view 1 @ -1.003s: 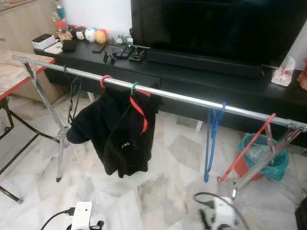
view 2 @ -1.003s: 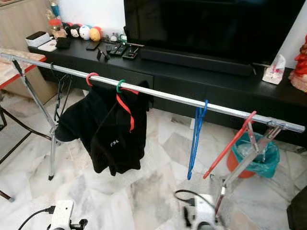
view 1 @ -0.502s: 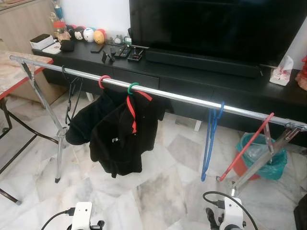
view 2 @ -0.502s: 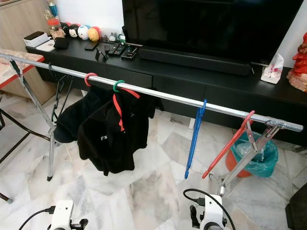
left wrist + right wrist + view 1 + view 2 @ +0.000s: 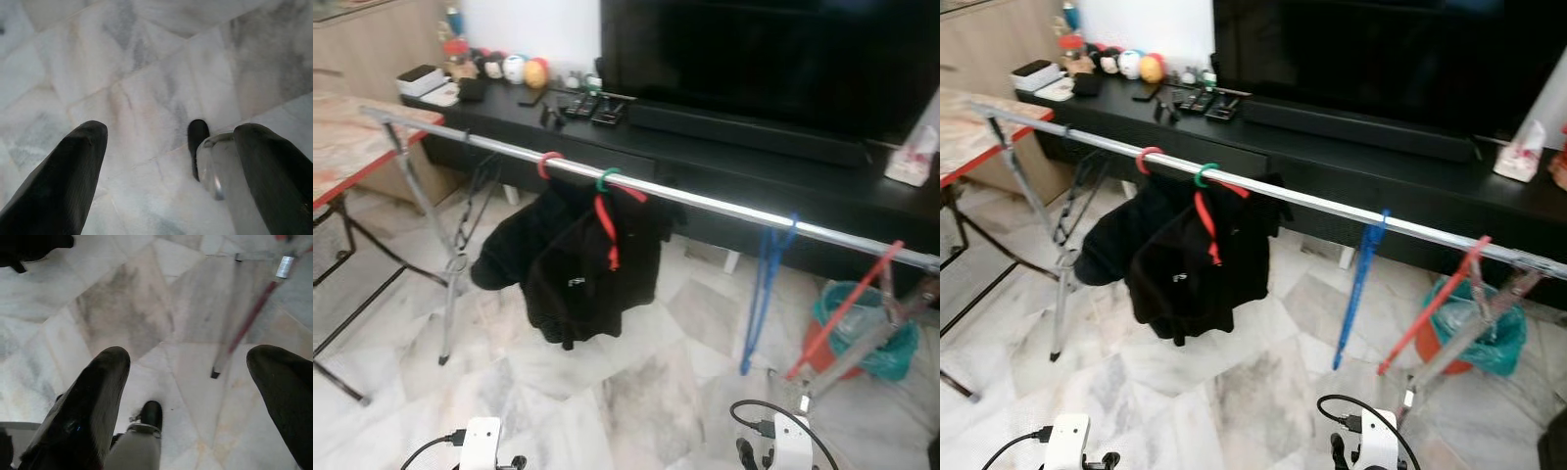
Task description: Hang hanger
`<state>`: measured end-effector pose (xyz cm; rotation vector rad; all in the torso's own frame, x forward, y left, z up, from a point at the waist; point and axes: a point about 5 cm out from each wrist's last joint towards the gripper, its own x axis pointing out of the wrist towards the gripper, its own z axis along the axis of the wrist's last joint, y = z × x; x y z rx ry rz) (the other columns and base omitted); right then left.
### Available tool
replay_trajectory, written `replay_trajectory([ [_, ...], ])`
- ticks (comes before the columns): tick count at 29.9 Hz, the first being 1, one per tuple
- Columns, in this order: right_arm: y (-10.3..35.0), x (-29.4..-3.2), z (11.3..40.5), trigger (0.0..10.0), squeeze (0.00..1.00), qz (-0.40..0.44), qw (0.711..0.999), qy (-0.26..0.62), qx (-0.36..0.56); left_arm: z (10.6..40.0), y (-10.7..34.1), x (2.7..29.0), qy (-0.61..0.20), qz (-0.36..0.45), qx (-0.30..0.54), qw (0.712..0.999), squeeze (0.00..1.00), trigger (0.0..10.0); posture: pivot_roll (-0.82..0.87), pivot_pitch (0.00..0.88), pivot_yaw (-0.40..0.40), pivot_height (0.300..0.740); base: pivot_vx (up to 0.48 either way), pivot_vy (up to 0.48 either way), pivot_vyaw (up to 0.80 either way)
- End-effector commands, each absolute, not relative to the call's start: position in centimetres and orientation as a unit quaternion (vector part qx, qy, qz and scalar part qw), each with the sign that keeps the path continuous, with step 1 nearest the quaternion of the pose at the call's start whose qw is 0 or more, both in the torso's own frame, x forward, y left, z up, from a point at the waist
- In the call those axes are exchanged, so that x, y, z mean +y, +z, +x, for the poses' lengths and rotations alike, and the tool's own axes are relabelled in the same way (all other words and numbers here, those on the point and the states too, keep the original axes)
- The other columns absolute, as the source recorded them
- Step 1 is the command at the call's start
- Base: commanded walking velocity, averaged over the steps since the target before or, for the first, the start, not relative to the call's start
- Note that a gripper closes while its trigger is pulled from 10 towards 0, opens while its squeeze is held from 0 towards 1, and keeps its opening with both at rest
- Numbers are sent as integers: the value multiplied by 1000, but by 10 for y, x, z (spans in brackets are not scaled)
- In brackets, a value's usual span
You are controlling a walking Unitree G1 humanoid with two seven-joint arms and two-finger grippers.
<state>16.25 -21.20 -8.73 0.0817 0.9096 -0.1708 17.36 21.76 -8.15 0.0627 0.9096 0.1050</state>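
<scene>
A silver clothes rail runs across in front of me. A black garment hangs from it on a green hanger, beside a pink hook. Further right hang an empty blue hanger and a red hanger that leans at a slant. A thin black hanger hangs near the rail's left end. My left gripper and right gripper are both low, open and empty over the marble floor, well short of the rail.
Behind the rail stands a black TV bench with a large TV, remotes and small toys. A red-edged table is at the left. A bin with a teal bag sits by the rack's right legs.
The whole picture has shifted to the right and blurred, so the camera moved. The black garment has swayed a little on the rail. Both grippers stay low and open.
</scene>
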Motion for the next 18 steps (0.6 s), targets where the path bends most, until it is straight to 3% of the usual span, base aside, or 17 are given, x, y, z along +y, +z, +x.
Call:
replay_trajectory([
  [1,-89,-211,160,10000,0,47,891,-85,443,168,-83,221,60,26,446,893,0,10000,-61,1,-12,740,0,330,0],
  [18,-89,-208,162,10000,0,58,891,-86,443,168,-84,221,60,26,447,892,0,10000,-59,7,-8,740,0,329,-26],
])
